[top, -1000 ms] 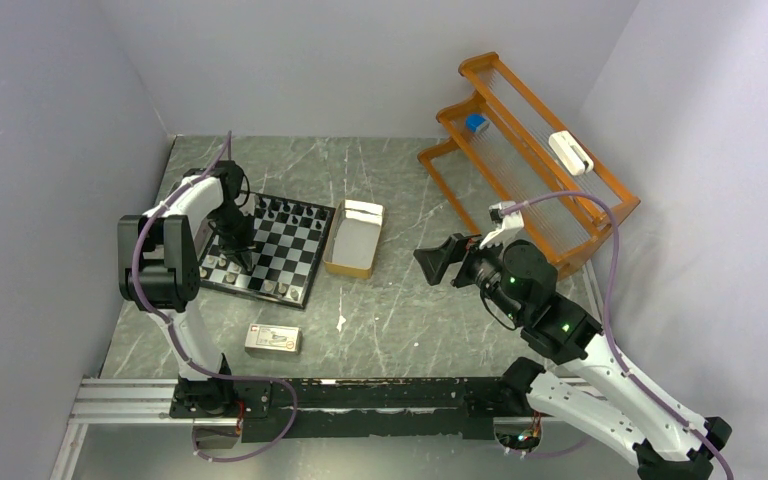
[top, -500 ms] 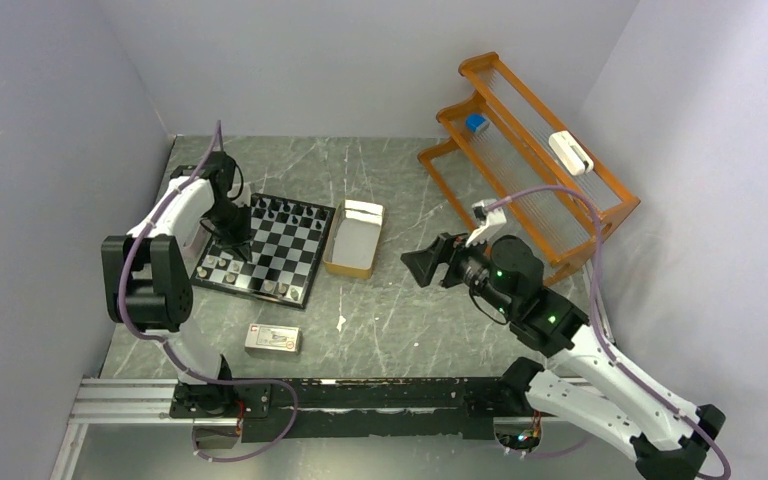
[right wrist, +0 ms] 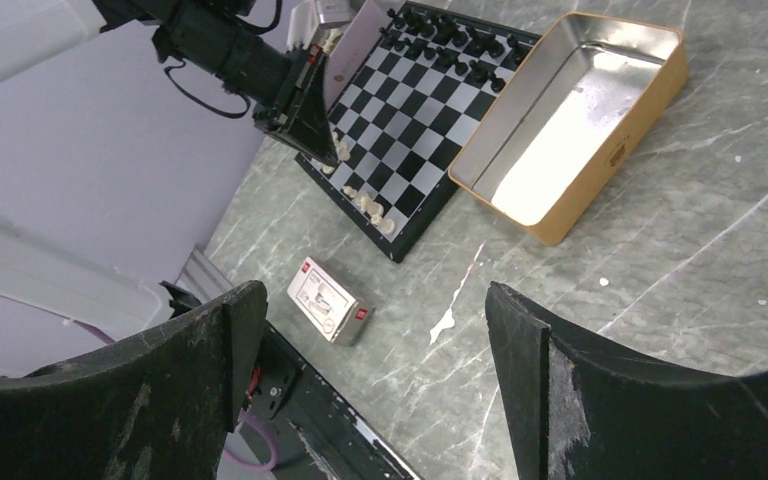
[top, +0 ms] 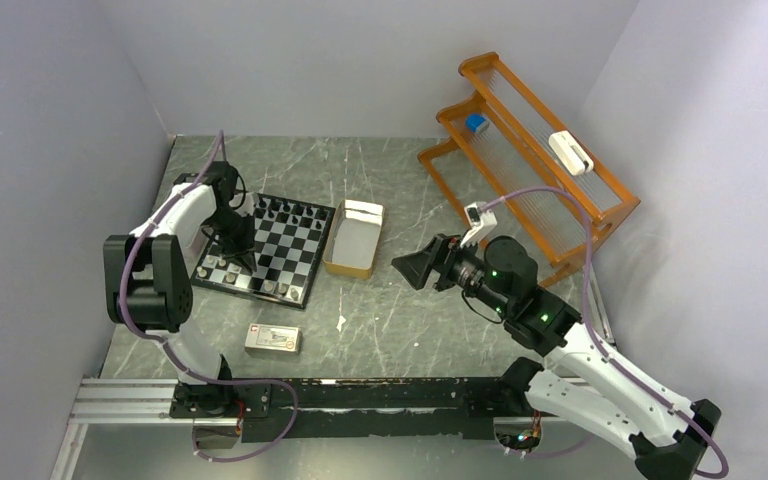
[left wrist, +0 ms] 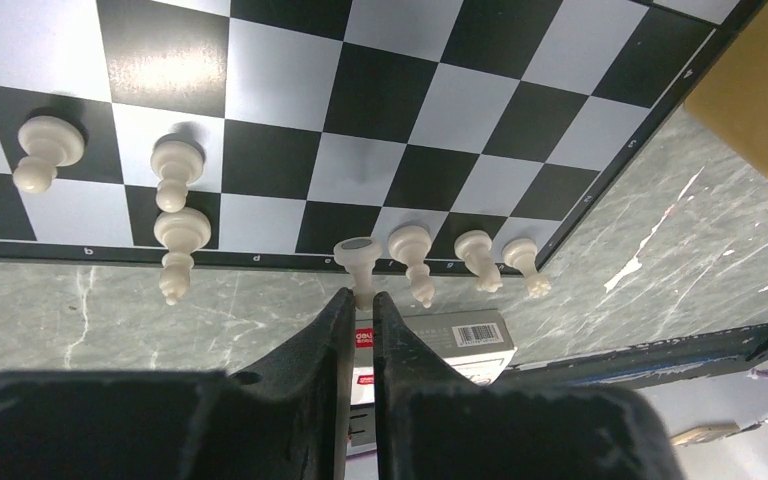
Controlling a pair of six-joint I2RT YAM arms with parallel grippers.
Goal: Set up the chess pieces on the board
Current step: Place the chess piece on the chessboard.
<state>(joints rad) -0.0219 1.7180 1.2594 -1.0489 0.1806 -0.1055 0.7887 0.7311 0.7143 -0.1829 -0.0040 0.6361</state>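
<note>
My left pincer (left wrist: 361,297) rose a little at board (left wrist: 380,90) edge, clamped on white chess piece (left wrist: 357,250) — placement near; right pincer (right wrist: 372,292) apart, empty.

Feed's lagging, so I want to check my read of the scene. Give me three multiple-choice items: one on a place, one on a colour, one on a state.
1. The tan box is:
A) on the board
B) on the table, beside the board
C) lifted off the table

2. The chess piece at the left hand fingertips is:
A) black
B) red
C) pale

3. The right hand is:
A) open and empty
B) shut on a chess piece
C) shut on the tan box

Answers:
1 B: the box lies on the marble next to the board's edge.
2 C: the left wrist view shows a pale piece between the nearly closed fingers.
3 A: the fingers are spread wide with only table between them.
</note>
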